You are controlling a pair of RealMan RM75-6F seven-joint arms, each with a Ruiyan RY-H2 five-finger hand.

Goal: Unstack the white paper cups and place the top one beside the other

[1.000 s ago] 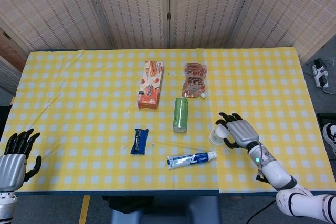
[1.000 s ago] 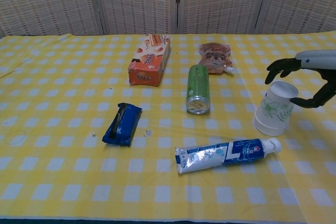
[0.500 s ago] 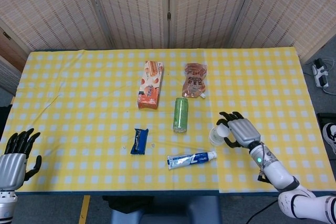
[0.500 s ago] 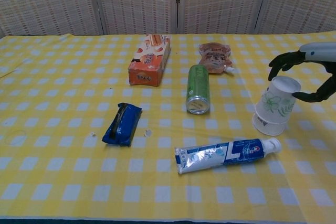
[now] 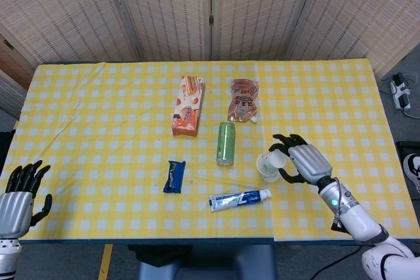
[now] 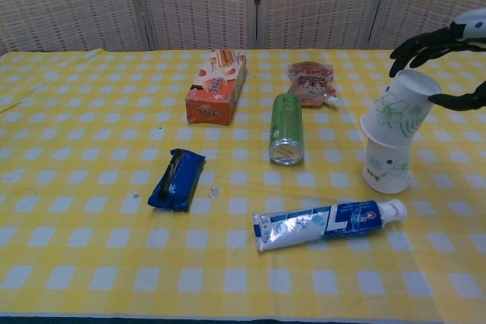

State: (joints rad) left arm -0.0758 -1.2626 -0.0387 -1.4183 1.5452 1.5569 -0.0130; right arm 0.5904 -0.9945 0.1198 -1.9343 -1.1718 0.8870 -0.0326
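Observation:
My right hand point(image 5: 303, 162) point(image 6: 440, 58) grips the top white paper cup point(image 6: 398, 108) point(image 5: 277, 160), upside down and tilted, lifted almost clear of the lower cup. That lower cup point(image 6: 387, 166) point(image 5: 268, 170) stands upside down on the yellow checked table point(image 5: 98, 116), its top still just inside the raised cup's mouth. Both cups carry a green leaf print. My left hand point(image 5: 18, 195) hangs off the table's near left corner with its fingers spread and nothing in it.
A toothpaste tube point(image 6: 326, 222) lies just in front of the cups. A green can point(image 6: 287, 128) lies to their left, a brown pouch point(image 6: 310, 81) and an orange box point(image 6: 218, 86) behind it, and a blue wrapper point(image 6: 177, 179) further left.
My right hand has raised the top cup and tilted it, drawing it up off the lower cup, which stays on the table. The left hand has not moved.

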